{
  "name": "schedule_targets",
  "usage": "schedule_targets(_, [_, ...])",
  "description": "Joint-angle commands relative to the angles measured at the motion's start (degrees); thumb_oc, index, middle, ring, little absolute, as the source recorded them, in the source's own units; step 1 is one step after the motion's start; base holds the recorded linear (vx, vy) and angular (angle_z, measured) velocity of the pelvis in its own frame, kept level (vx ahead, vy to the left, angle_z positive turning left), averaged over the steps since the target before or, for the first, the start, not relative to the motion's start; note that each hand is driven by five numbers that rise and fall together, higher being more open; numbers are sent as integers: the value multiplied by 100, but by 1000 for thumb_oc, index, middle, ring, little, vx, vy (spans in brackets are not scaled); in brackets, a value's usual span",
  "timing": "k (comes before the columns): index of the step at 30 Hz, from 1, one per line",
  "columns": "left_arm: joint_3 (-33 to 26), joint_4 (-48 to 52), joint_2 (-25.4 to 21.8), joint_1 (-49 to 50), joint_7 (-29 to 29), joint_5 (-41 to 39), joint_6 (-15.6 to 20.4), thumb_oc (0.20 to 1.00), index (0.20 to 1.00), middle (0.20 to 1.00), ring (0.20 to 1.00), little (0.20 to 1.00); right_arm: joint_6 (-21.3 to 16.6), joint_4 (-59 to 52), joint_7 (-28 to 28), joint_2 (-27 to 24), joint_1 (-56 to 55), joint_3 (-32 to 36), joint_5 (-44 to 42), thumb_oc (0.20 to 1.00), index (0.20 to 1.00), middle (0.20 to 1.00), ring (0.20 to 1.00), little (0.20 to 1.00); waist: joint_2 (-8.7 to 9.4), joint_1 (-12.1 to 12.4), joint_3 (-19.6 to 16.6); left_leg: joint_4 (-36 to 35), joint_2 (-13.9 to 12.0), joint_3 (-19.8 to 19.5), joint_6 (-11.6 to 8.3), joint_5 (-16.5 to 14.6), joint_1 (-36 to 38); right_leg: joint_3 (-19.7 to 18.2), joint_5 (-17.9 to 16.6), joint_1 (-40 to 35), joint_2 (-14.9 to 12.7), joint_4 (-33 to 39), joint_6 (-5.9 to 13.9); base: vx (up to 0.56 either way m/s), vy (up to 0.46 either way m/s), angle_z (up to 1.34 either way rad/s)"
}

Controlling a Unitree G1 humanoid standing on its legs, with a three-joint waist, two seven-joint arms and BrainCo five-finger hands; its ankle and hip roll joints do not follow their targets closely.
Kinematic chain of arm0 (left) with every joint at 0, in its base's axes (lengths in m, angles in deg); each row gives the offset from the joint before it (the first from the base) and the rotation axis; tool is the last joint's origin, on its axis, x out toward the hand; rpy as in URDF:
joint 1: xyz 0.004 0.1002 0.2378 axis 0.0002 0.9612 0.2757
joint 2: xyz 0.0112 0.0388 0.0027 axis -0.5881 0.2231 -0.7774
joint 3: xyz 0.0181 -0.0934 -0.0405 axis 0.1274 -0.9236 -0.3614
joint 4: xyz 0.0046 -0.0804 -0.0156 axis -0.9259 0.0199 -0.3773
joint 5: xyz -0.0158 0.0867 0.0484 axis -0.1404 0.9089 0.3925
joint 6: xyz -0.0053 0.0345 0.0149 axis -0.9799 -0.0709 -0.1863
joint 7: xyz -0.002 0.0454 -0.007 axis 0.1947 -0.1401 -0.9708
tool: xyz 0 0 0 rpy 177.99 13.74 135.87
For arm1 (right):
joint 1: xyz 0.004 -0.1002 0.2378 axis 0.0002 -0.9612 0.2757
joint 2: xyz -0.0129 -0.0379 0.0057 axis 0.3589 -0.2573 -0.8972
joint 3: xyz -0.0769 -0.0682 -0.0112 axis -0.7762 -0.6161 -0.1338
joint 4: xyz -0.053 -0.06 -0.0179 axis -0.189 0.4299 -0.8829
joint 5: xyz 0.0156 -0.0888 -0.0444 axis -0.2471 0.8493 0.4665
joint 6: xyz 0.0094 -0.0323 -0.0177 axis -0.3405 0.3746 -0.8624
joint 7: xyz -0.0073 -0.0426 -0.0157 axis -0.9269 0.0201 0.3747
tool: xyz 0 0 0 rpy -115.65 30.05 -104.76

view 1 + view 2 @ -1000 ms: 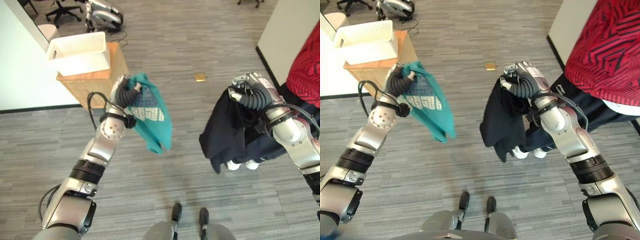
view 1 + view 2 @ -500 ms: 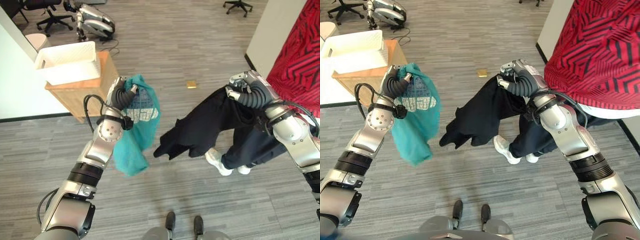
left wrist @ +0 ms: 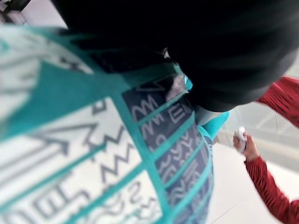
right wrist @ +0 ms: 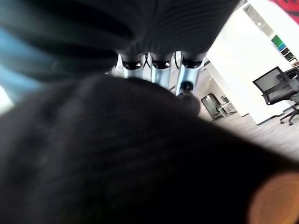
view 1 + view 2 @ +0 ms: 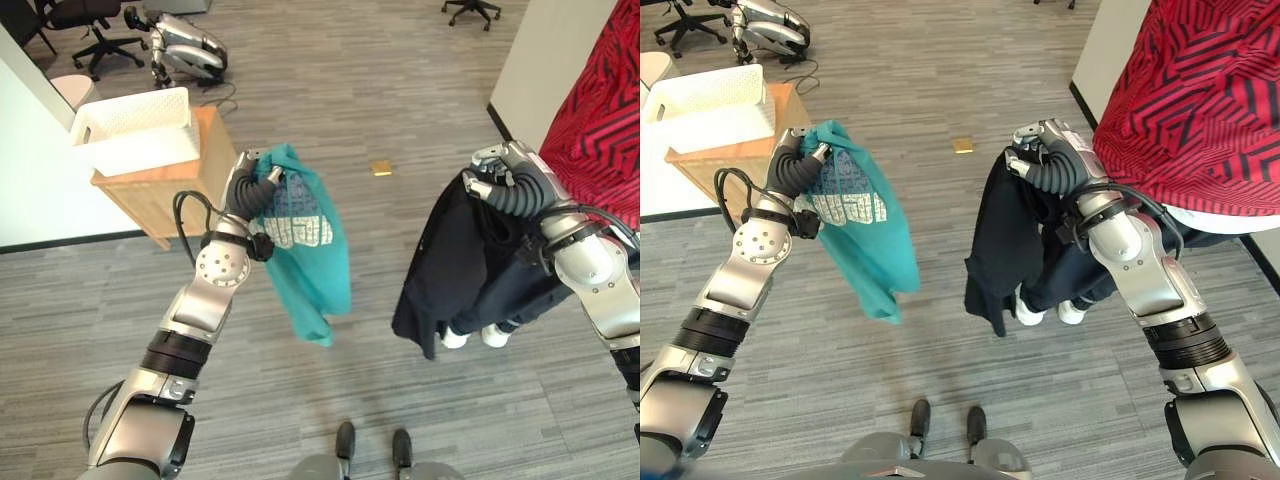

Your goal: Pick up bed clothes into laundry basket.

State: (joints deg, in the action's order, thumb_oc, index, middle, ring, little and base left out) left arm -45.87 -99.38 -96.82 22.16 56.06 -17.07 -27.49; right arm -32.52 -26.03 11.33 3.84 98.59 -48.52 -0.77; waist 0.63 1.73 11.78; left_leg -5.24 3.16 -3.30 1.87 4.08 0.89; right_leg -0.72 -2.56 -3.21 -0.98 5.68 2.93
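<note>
The robot's left hand (image 5: 252, 185) is curled tight round the top of a teal T-shirt with a white and dark blue patterned square on the front (image 5: 305, 240), and the shirt hangs down in the air over the grey wood-strip floor (image 5: 330, 90). The robot's right hand (image 5: 510, 185) is curled tight round a bunched-up black piece of clothing (image 5: 445, 265), which hangs down from it too. Both hands are held up high, well apart from each other. The white plastic laundry basket with little holes in its sides (image 5: 135, 130) sits on a small light wooden worktop (image 5: 165, 185) by the white wall, beyond the left hand. From here the inside of the basket looks bare, though its floor cannot be seen well. So the picking up looks done: each hand has one piece of clothing. The putting in is not done yet. The teal shirt is near the basket but not over it, and the black clothing is far from it, on the other side. The robot would need to bring each hand over the basket and let go. A person in a red top with black lines (image 5: 1200, 110) stands close beside the right arm. A small yellow square thing (image 5: 381, 168) lies on the floor, and black office chairs (image 5: 85, 20) stand far behind the basket.
</note>
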Motion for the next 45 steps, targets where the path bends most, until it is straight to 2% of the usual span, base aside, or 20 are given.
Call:
schedule_targets(1, [-26, -87, 127, -368, 3, -288, 451, 200, 200, 200, 200, 200, -21, -64, 329, -35, 238, 186, -121, 200, 200, 200, 200, 200, -11, 180, -421, 31, -417, 68, -375, 33, -72, -207, 224, 183, -272, -587, 426, -48, -81, -9])
schedule_targets(3, [-86, -60, 70, -250, -110, -302, 456, 200, 200, 200, 200, 200, -20, -20, 262, 62, 194, 130, -63, 200, 200, 200, 200, 200, -9, 277, -544, 64, -459, 108, -440, 26, -33, -24, 117, -49, -316, -231, 459, -5, -107, -12])
schedule_targets(6, [-136, -147, -25, -188, -127, -260, 450, 200, 200, 200, 200, 200, -25, 47, 222, 85, 335, -14, 12, 200, 200, 200, 200, 200, -25, 339, -614, 55, -507, 153, -489, 36, 2, 81, 107, -177, -333, -105, 469, 13, -58, -7])
schedule_targets(13, [35, -783, -307, -637, -79, -134, 390, 200, 200, 200, 200, 200, -19, 157, 255, -21, 659, -188, -83, 200, 200, 200, 200, 200, -127, 320, -613, 62, -476, -33, -605, 157, -129, 353, 112, -208, -378, -68, 487, -51, 17, 15])
schedule_targets(15, [321, -919, -284, -1119, -79, 41, 383, 200, 200, 200, 200, 200, -18, 333, 389, -326, 635, -86, -71, 200, 200, 200, 200, 200, -71, 220, -478, 439, -513, 648, -568, 104, -378, 809, 118, -261, -608, -85, 502, -152, 125, 60])
schedule_targets(17, [520, -908, -220, -1440, -142, 151, 348, 200, 200, 200, 200, 200, 23, 381, 449, -542, 501, 71, -11, 200, 200, 200, 200, 200, -39, -9, -476, 590, -812, 1815, -545, -40, -419, 1283, 188, -309, -718, -130, 532, -119, 124, 143])
schedule_targets(18, [591, -886, -195, -1528, -170, 223, 318, 200, 200, 200, 200, 200, 48, 387, 484, -604, 358, 214, 30, 200, 200, 200, 200, 200, -45, -8, -487, 683, -867, 2097, -545, 31, -500, 1475, 195, -379, -708, -128, 533, -58, 109, 200])
schedule_targets(21, [812, -977, -160, -1831, -228, 336, 307, 200, 200, 200, 200, 200, 81, 349, 492, -549, 62, 454, 211, 200, 200, 200, 200, 200, -74, -42, -656, 427, -724, 2064, -417, 38, -440, 1913, 272, -443, -802, -481, 626, 95, 131, 173])
schedule_targets(23, [1028, -1091, -214, -2135, -216, 367, 248, 200, 200, 200, 200, 200, 91, 334, 515, -620, 111, 471, 321, 200, 200, 200, 200, 200, -58, -67, -649, 269, -606, 1995, -297, -11, -290, 2001, 386, -309, -916, -1251, 713, 132, 150, 103])
schedule_targets(25, [1160, -1215, -283, -2367, -174, 298, 208, 200, 200, 200, 200, 200, 163, 383, 498, -607, 345, 351, 348, 200, 200, 200, 200, 200, -91, -148, -524, 136, -527, 1839, -196, -1, -120, 1805, 60, 141, -1061, -2213, 886, 102, 140, 89])
schedule_targets(26, [1216, -1214, -295, -2486, -179, 305, 184, 200, 200, 200, 200, 200, 173, 349, 476, -606, 450, 323, 362, 200, 200, 200, 200, 200, -141, -243, -448, 98, -540, 1730, -173, -26, -39, 1507, -90, 440, -1012, -2667, 964, 99, 113, 88])
schedule_targets(27, [1223, -1228, -297, -2563, -156, 324, 198, 200, 200, 200, 200, 200, 187, 353, 473, -624, 517, 310, 368, 200, 200, 200, 200, 200, -188, -293, -432, 64, -573, 1647, -180, -36, 3, 1273, -34, 587, -900, -2766, 951, 119, 79, 97])
schedule_targets(30, [1358, -1308, -291, -2839, -122, 343, 239, 200, 200, 200, 200, 200, 196, 462, 577, -731, 623, 373, 251, 200, 200, 200, 200, 200, -216, -462, -415, 24, -547, 1215, -268, -66, 63, 625, 352, 889, -458, -2278, 724, 148, -14, 78])
schedule_targets(31, [1361, -1315, -281, -2871, -104, 342, 258, 200, 200, 200, 200, 200, 205, 470, 621, -774, 606, 424, 232, 200, 200, 200, 200, 200, -182, -520, -405, 24, -518, 1090, -294, -83, 79, 429, 352, 962, -403, -2019, 697, 124, -104, 89])
schedule_targets(34, [1366, -1269, -233, -2958, -51, 429, 329, 200, 200, 200, 200, 200, 229, 368, 713, -897, 394, 714, 239, 200, 200, 200, 200, 200, -55, -688, -508, 24, -424, 686, -315, -203, 109, -143, 197, 670, -421, -944, 664, 115, -122, 109])
schedule_targets(37, [1246, -1220, -217, -2885, -37, 406, 308, 200, 200, 200, 200, 200, 226, 332, 714, -765, 304, 751, 263, 200, 200, 200, 200, 200, -2, -631, -600, 24, -429, 690, -312, -246, 178, -134, 69, 545, -482, -795, 705, 89, -94, 72])
schedule_targets(39, [1048, -990, -306, -2613, -118, 288, 364, 200, 200, 200, 200, 200, 236, 260, 607, -618, 111, 802, 295, 200, 200, 200, 200, 200, 15, -554, -725, 24, -451, 772, -317, -215, 264, -146, -62, 409, -462, -645, 643, 102, -89, 0])
schedule_targets(42, [1014, -922, -290, -2447, -179, 184, 367, 200, 200, 200, 200, 200, 217, 227, 548, -577, 31, 783, 276, 200, 200, 200, 200, 200, -6, -525, -819, 24, -467, 751, -330, -286, 347, -112, 17, 253, -444, -529, 614, 71, -68, -21])
schedule_targets(44, [981, -851, -239, -2254, -232, 169, 344, 200, 200, 200, 200, 200, 197, 187, 485, -558, -61, 792, 239, 200, 200, 200, 200, 200, -30, -512, -869, 24, -496, 721, -355, -199, 372, -56, -16, 188, -421, -496, 568, 27, -36, -7])
schedule_targets(45, [-450, 330, 1051, 3085, -966, -1828, 486, 200, 200, 200, 200, 200, 86, 891, 841, 1196, -3152, 1581, 296, 200, 200, 200, 200, 200, 35, -291, -478, 862, -1328, 795, -857, -189, 6, 1014, 526, -71, -566, -686, 337, 8, 27, 12])
